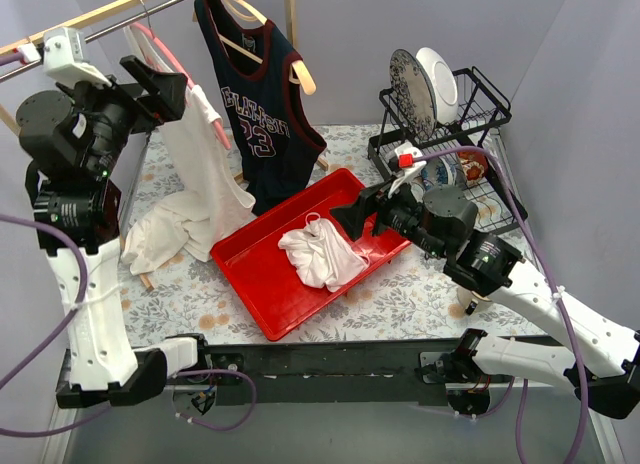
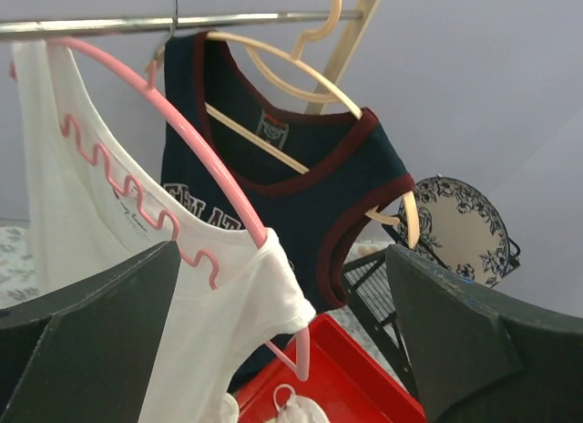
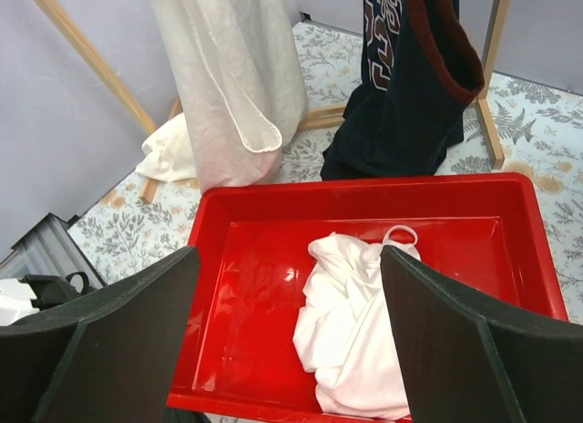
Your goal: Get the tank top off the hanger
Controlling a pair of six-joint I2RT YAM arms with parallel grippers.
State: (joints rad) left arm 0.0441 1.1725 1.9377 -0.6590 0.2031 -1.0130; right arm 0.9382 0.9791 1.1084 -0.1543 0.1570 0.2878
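White tank top [image 1: 195, 174] hangs on the pink hanger [image 2: 182, 140], hem pooling on the desk [image 1: 400, 294]. Left gripper [image 1: 165, 84], released, faces its shoulder, seemingly to catch the strap; right gripper [image 1: 355, 212], released too, hovers above the red tray [image 1: 250, 274].

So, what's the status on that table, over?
Left pincer open, facing the white tank top. Right pincer open, above the red tray. Top still on its pink hanger. Navy jersey hangs close beside it.
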